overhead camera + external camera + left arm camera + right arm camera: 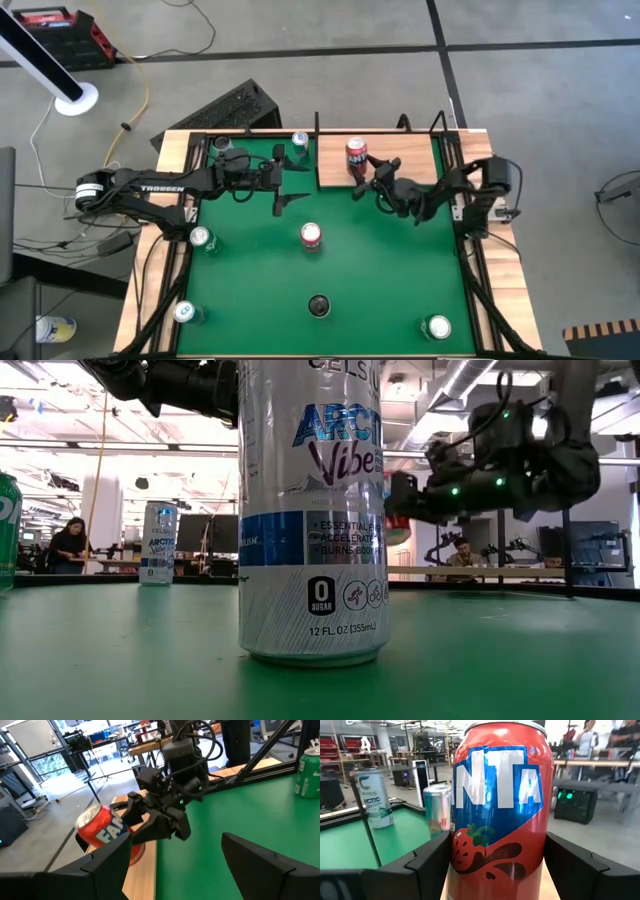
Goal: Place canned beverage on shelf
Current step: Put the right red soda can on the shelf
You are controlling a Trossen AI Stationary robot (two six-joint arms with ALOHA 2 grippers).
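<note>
The red can (501, 805) is held tilted over the shelf (335, 170), between the spread fingers of my right gripper (365, 182); contact apparently present.

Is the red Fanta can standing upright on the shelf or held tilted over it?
Held tilted. The red Fanta can shows its round top from above and is over the shelf; the right gripper holds it between its fingers.

Grey concrete floor (300, 40) with dark seams, cables (40, 130), perhaps desks (130, 565) beyond.
</note>
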